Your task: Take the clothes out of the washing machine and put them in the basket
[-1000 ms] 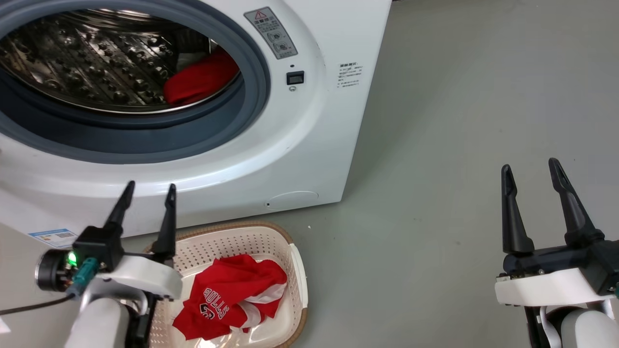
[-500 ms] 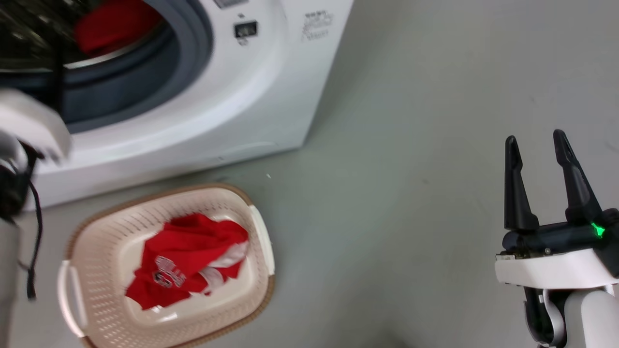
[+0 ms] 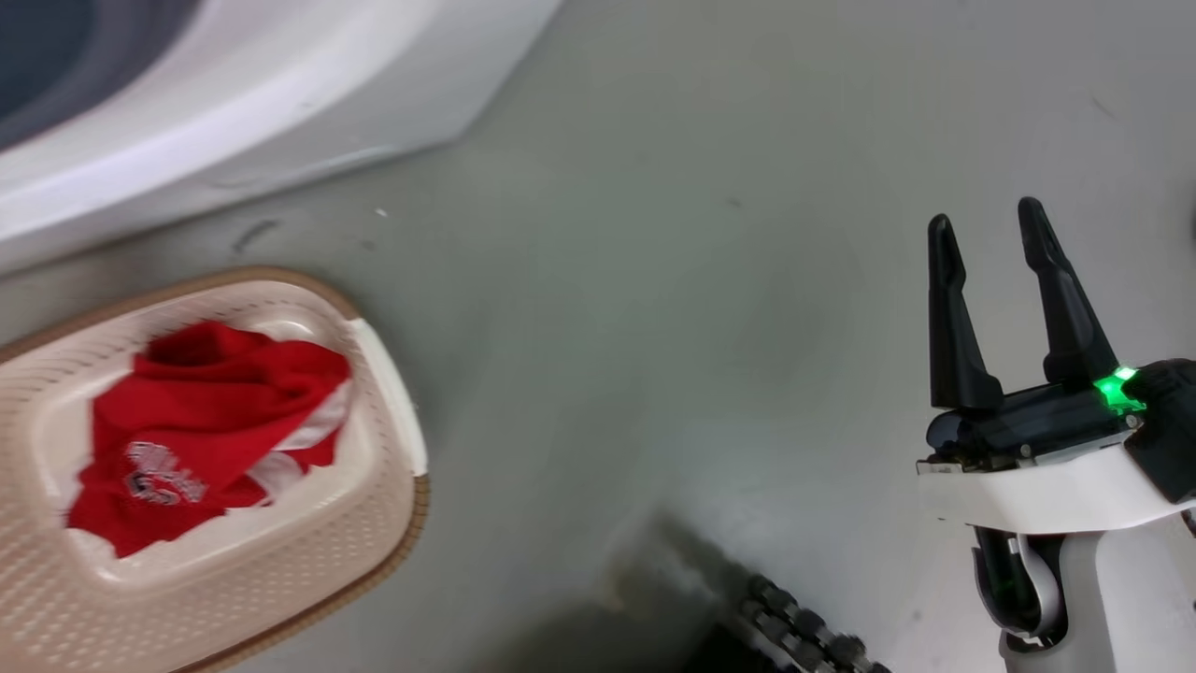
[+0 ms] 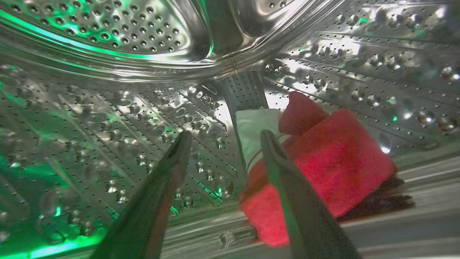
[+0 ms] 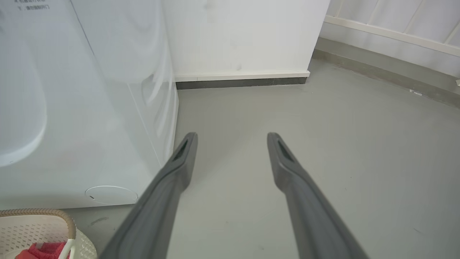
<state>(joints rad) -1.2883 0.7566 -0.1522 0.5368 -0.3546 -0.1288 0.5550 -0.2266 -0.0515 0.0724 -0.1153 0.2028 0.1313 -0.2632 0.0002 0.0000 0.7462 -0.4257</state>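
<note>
Head camera looks steeply down on the floor (image 3: 654, 280), basket (image 3: 280, 279) lower left, washing machine (image 3: 234, 121) front upper left. Left wrist camera sits close inside the drum (image 4: 107, 108). Right wrist camera looks low along the floor, sharing basket and machine front with head.

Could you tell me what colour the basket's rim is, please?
Brown; the basket shows it best in the head view.
</note>
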